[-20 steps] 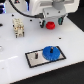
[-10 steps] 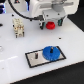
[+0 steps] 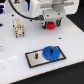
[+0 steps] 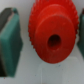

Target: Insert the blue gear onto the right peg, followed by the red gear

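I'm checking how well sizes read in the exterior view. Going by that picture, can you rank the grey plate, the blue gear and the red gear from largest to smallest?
1. Grey plate, clearly the widest.
2. Blue gear, covering roughly the plate's half toward the exterior view's right.
3. Red gear, smallest, though it is partly hidden at the gripper, so its full width is unsure.

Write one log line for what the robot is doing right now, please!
blue gear: on grey plate | red gear: between gripper fingers, on table | grip: cannot tell | next: probably carry red gear to plate
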